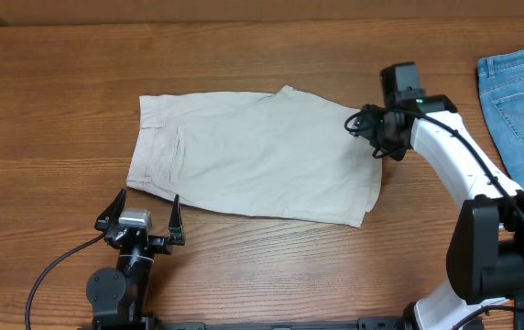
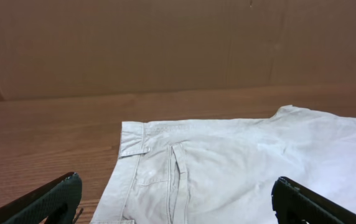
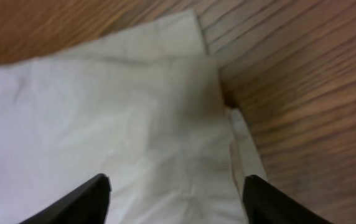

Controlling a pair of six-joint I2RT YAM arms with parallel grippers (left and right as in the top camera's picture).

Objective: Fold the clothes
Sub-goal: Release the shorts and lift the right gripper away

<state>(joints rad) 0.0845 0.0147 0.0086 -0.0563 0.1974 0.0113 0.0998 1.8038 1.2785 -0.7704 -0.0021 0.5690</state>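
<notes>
The light beige shorts (image 1: 253, 156) lie flat on the wooden table, waistband to the left, leg hems to the right. My left gripper (image 1: 143, 218) is open and empty just in front of the waistband corner; its view shows the waistband and back pocket (image 2: 172, 171) between its fingers (image 2: 178, 199). My right gripper (image 1: 376, 137) hangs open over the right hem of the shorts. Its view shows the cloth (image 3: 116, 124) and a hem edge (image 3: 243, 149) between its spread fingers (image 3: 177, 196), with nothing held.
Blue jeans (image 1: 523, 101) lie at the table's right edge. The wooden table (image 1: 60, 110) extends left of and behind the shorts. A cardboard wall (image 2: 165, 43) stands behind the table. A black cable trails from the left gripper.
</notes>
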